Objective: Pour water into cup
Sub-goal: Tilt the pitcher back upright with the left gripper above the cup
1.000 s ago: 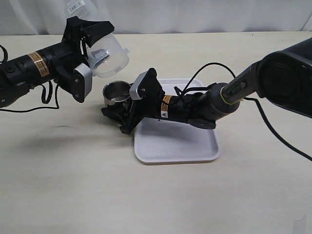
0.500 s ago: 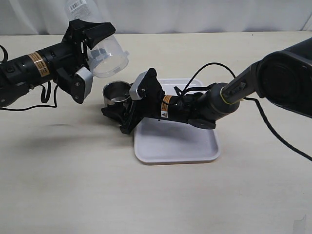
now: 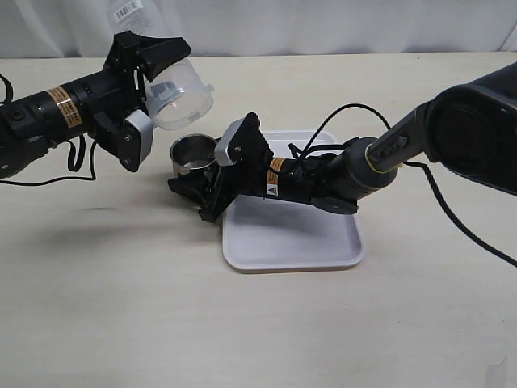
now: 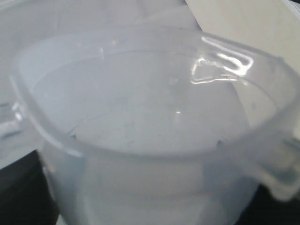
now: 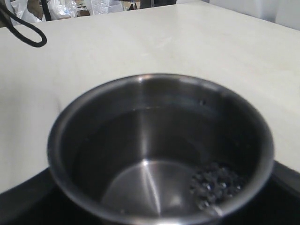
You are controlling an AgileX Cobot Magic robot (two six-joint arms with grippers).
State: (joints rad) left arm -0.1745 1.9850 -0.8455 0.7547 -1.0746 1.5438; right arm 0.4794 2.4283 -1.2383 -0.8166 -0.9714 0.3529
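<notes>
Steel cup, held in the right gripper

We record the cup (image 3: 192, 153) pinched by the right gripper (image 3: 195, 167), bubbles at its bottom. The white tray (image 3: 291, 246) lies behind that gripper, on the worktop (image 3: 121, 307). Above it, the left gripper (image 3: 157, 89) clamps a translucent plastic container (image 3: 182, 97), tilted mouth-down toward the cup.

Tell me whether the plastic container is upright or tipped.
Tipped. The plastic container lies nearly sideways in the left gripper, its open mouth angled down toward the steel cup.
</notes>
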